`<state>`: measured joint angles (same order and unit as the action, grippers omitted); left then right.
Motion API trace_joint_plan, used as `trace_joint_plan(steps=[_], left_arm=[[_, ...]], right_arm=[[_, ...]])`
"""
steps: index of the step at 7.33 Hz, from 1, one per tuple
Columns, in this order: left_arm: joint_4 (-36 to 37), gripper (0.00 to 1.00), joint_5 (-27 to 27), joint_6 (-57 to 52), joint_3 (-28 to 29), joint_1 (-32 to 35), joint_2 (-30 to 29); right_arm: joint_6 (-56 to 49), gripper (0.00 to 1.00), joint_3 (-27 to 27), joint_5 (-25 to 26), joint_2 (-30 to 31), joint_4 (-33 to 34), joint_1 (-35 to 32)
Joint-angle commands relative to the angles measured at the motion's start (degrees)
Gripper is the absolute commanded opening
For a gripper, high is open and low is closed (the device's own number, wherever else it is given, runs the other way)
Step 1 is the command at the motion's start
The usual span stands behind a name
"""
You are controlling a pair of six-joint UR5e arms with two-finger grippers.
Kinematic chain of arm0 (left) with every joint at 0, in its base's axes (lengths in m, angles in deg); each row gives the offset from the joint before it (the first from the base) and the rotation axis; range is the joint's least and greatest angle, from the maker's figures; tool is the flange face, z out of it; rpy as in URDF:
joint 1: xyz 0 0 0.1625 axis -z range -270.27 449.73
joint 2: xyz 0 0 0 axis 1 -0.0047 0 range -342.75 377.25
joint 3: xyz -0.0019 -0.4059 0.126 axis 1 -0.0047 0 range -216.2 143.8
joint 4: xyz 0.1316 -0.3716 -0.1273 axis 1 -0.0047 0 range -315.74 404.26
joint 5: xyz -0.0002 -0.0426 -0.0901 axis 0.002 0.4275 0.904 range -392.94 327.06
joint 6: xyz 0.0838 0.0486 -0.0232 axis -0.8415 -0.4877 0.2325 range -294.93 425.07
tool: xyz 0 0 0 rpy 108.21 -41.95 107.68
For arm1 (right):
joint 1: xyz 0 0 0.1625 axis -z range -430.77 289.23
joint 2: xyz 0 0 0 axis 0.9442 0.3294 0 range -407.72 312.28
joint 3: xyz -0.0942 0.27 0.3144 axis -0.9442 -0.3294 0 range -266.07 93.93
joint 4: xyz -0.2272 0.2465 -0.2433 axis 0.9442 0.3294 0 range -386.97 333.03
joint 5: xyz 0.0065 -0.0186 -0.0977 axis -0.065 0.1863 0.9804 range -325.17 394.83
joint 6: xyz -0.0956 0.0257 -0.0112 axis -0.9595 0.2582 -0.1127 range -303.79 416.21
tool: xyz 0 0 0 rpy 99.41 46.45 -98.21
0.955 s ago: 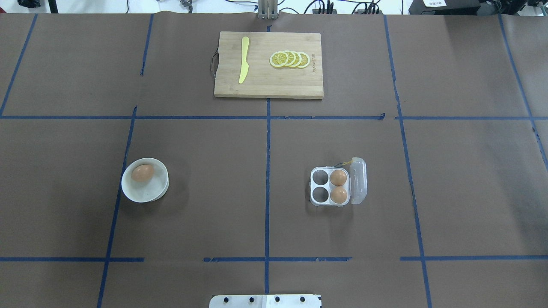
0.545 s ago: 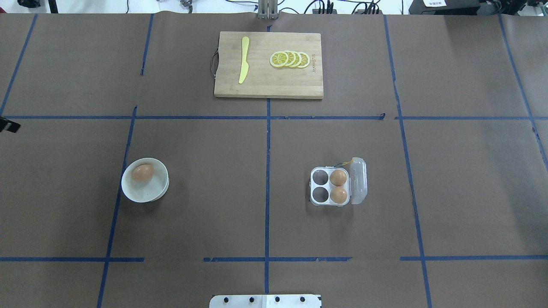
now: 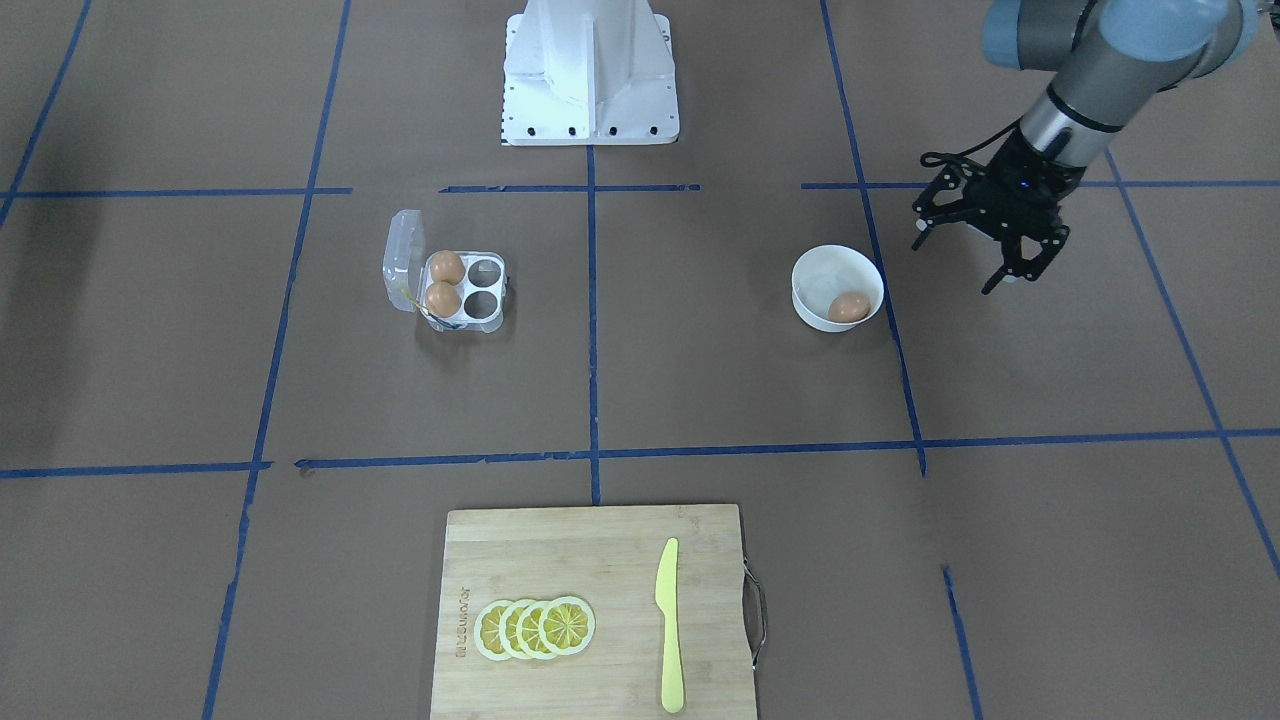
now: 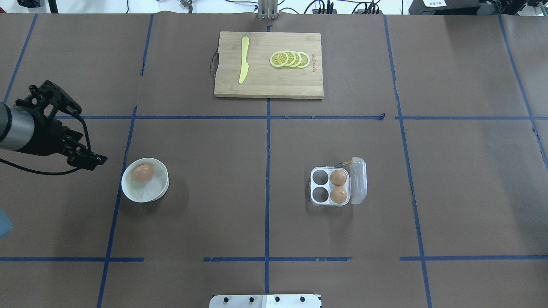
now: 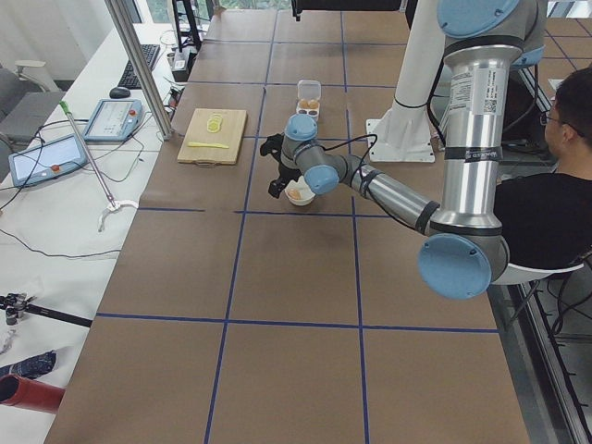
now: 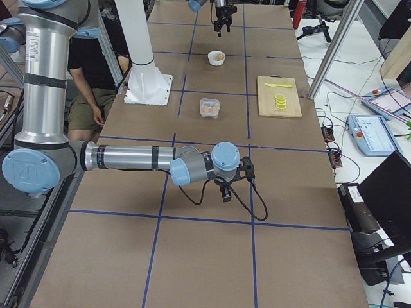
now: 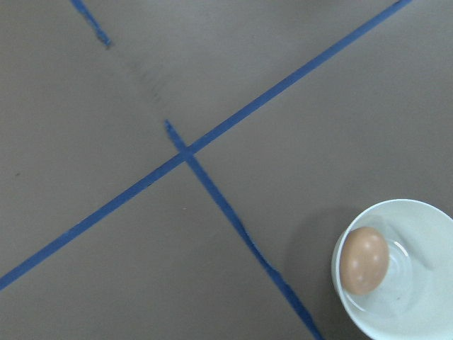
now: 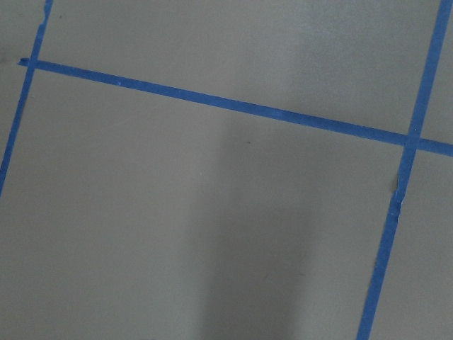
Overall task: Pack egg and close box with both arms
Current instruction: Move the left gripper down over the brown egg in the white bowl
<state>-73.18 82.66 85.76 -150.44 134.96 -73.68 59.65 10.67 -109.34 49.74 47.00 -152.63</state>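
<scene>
Toward the left end of the tabletop, about midway between the near and far edges, my left fingers (image 4: 87,157) hang spread wide and empty, just beside the white bowl (image 4: 125,188) without touching it. The egg (image 4: 142,173) lies inside, against the wall on the far-edge side. The box (image 4: 320,185) sits right of the middle, its lid (image 4: 358,182) open toward the right end, with the packed eggs (image 4: 338,177) in the two cells next to the lid and the two cells facing the bowl free. My right fingers (image 6: 227,192) show only in a side view, low near the right end, and they are spread wide apart. As I judge it, coming down off-centre could clip the bowl's rim and shove or tip it. The smooth egg could roll from a one-sided touch, slip from a light pinch or crack under a hard one. The light box may skid when its lid is pressed unless it is steadied. A small mark along one short side of the cutting board (image 4: 257,85) and the lettering down my left arm (image 5: 476,111) are both too small to read.
</scene>
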Motion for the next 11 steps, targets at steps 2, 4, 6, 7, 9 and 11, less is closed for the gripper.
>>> trace_joint_plan(steps=[2,4,6,7,9,11], left_arm=[[4.4,0.86,-10.1,0.2,0.2,-9.4,-2.0],[14.5,0.85,-10.0,0.1,2.8,-10.2,-10.7],[14.8,0.85,-10.0,-0.6,4.0,-10.2,-11.0],[14.6,0.85,-9.5,-0.8,4.6,-10.2,-10.9],[14.4,0.86,-9.3,-0.7,5.3,-10.4,-11.0],[14.3,0.86,-7.5,-0.2,5.8,-11.0,-11.1]], right_arm=[[0.1,1.00,0.0,-0.1,0.0,0.0,0.0],[0.2,1.00,-0.1,-0.1,0.0,0.1,0.7],[0.2,1.00,-0.2,-0.1,0.0,0.1,1.3],[0.2,1.00,-0.3,-0.1,0.0,0.1,1.4],[0.3,1.00,-0.3,-0.1,0.0,0.1,1.9],[0.3,1.00,-0.3,-0.1,0.1,0.2,2.1]])
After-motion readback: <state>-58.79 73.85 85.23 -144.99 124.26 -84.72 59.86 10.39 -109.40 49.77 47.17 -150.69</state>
